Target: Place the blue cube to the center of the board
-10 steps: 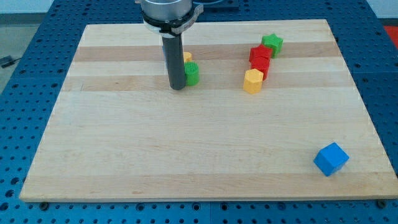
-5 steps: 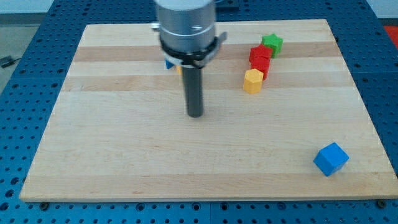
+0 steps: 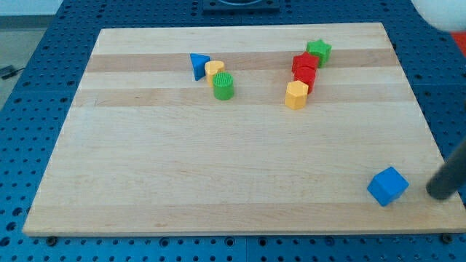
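Observation:
The blue cube (image 3: 387,186) sits near the board's bottom right corner. My tip (image 3: 439,194) is at the view's right edge, just to the right of the blue cube, with a small gap between them. The rod rises up and out of the view's right side. The wooden board (image 3: 233,167) fills most of the view.
A blue triangle (image 3: 198,65), a yellow block (image 3: 214,70) and a green cylinder (image 3: 223,86) cluster at the top left of centre. A green star (image 3: 318,51), two red blocks (image 3: 304,68) and a yellow hexagon (image 3: 295,94) stand at the top right.
The rod has swept from the top-middle cluster down and across to the right, ending beside the blue cube. No block has moved.

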